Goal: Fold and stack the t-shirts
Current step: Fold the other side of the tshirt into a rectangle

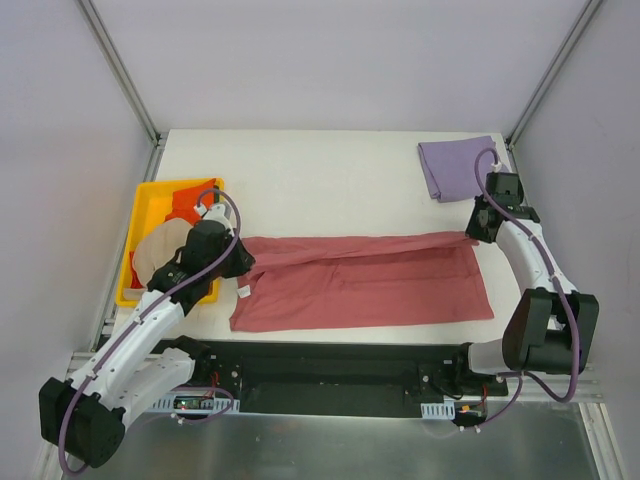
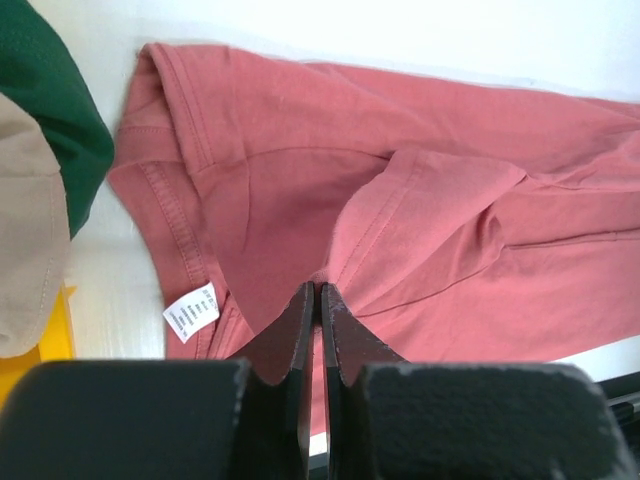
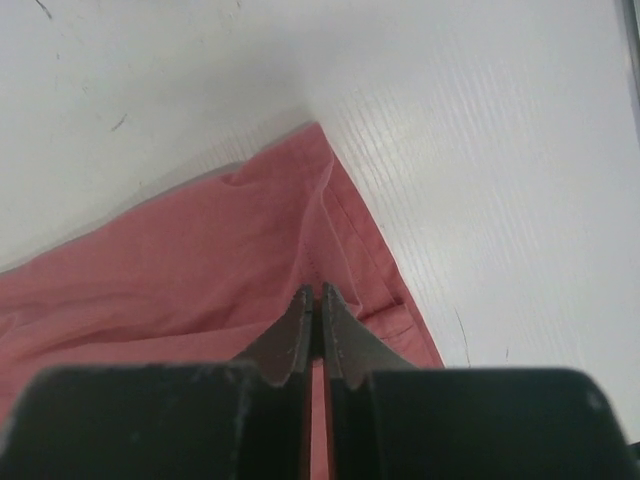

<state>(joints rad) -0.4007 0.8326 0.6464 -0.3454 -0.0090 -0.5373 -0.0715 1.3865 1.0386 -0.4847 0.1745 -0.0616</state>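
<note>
The dusty red t-shirt lies spread across the table, its far edge folded toward the front. My left gripper is shut on a fold of its cloth near the collar end, by the white label. My right gripper is shut on the shirt's far right corner. A folded lavender t-shirt lies at the far right. The beige and orange shirts sit in the bin. The dark green shirt shows in the left wrist view.
The yellow plastic bin stands at the table's left edge, beside my left arm. Metal frame posts rise at the far corners. The black base rail runs along the near edge.
</note>
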